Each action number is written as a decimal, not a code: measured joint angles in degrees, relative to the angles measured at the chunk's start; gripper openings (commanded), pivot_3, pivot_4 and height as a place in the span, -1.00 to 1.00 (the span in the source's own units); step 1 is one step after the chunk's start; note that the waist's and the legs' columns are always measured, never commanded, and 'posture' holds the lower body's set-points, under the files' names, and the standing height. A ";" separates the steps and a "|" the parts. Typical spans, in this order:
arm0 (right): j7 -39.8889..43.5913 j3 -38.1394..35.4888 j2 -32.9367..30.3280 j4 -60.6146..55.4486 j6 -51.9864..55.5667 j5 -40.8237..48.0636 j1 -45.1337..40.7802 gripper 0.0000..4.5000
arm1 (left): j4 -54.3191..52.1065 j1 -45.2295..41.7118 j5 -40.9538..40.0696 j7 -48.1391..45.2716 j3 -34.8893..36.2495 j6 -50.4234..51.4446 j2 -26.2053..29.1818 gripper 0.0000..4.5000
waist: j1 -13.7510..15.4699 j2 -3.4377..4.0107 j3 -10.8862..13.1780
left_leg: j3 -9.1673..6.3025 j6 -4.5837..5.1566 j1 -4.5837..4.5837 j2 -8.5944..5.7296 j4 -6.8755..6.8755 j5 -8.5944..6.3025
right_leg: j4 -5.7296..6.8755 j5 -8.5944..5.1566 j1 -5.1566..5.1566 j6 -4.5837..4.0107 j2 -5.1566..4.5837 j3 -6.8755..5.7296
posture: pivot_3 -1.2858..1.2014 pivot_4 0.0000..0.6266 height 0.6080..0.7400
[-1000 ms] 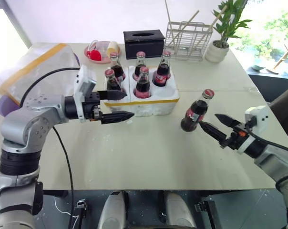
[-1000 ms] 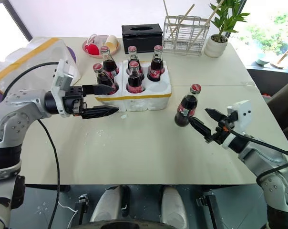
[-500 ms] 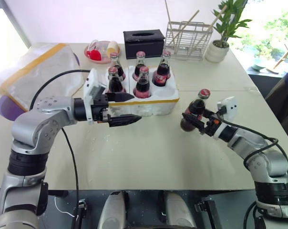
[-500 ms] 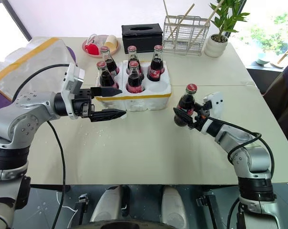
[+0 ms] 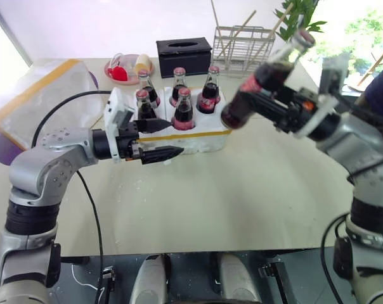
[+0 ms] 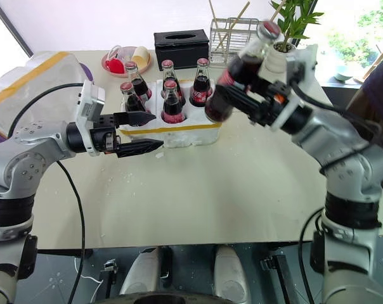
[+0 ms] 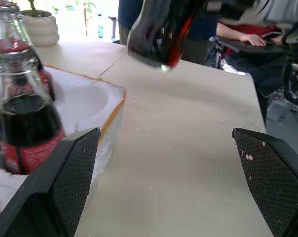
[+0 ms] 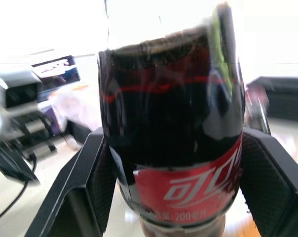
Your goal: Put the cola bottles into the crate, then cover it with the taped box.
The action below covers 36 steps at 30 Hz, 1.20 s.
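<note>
Up over the right side of the table, the right gripper (image 6: 255,101) is clamped on the last cola bottle (image 6: 237,71), fingers squeezing the lower body right around the red label. The bottle hangs in the air, tilted, cap pointing up and to the far right, its base just off the right end of the crate (image 6: 172,130). The wrist view confirms both pads hug the glass snugly.

The left gripper (image 5: 160,139) sits with its jaws spread wide and nothing in them, parked at the near left side of the crate; one finger lies along the foam top and may be touching it, can't really tell. Five bottles already stand in the holes, and the near right hole (image 5: 214,122) looks like the free one.

Handling-wise, my guess: small glass bottle, full, so fairly heavy for its size, rigid, slick and breakable. A grip low on the body seems sane, but it'll want to be straightened upright before going into the hole. The foam crate is light and could scoot if bumped.

The taped box (image 5: 33,101) waits at the far left of the table.
</note>
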 measured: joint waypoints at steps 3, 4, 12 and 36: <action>-1.12 4.46 4.15 9.11 -1.94 -5.60 -6.89 0.27 | 0.50 0.02 0.28 0.47 0.31 -0.21 0.11 1.00 | -0.03 0.01 0.00 | 0.02 0.00 -0.02 0.00 0.00 0.00 | 0.02 0.01 -0.04 0.00 0.00 0.00 | 0.03 -0.52 1.00; -1.50 5.53 5.33 12.16 -2.85 -7.52 -8.34 0.27 | 0.46 0.05 0.28 0.67 0.33 -0.29 0.06 1.00 | -0.03 0.01 0.00 | 0.02 0.00 -0.04 0.00 -0.01 0.00 | 0.02 0.01 -0.05 0.01 0.00 0.00 | 0.03 -0.52 1.00; 1.99 13.29 11.20 32.98 -13.12 -21.85 -12.57 0.27 | -0.35 1.72 0.05 2.25 2.52 -0.31 0.26 1.00 | 0.04 0.02 0.01 | 0.03 0.00 -0.59 -0.05 0.01 0.00 | 0.04 0.15 -0.50 0.25 -0.06 0.00 | 0.03 -0.52 1.00; 0.69 12.54 10.50 25.89 -8.28 -28.14 -5.98 0.46 | 2.47 0.14 1.21 2.26 3.40 -2.66 1.63 1.00 | 1.01 0.00 0.01 | -0.01 -0.13 -0.21 -0.06 0.06 0.09 | 0.41 0.01 -0.30 0.02 -0.06 -0.02 | 0.03 -0.52 1.00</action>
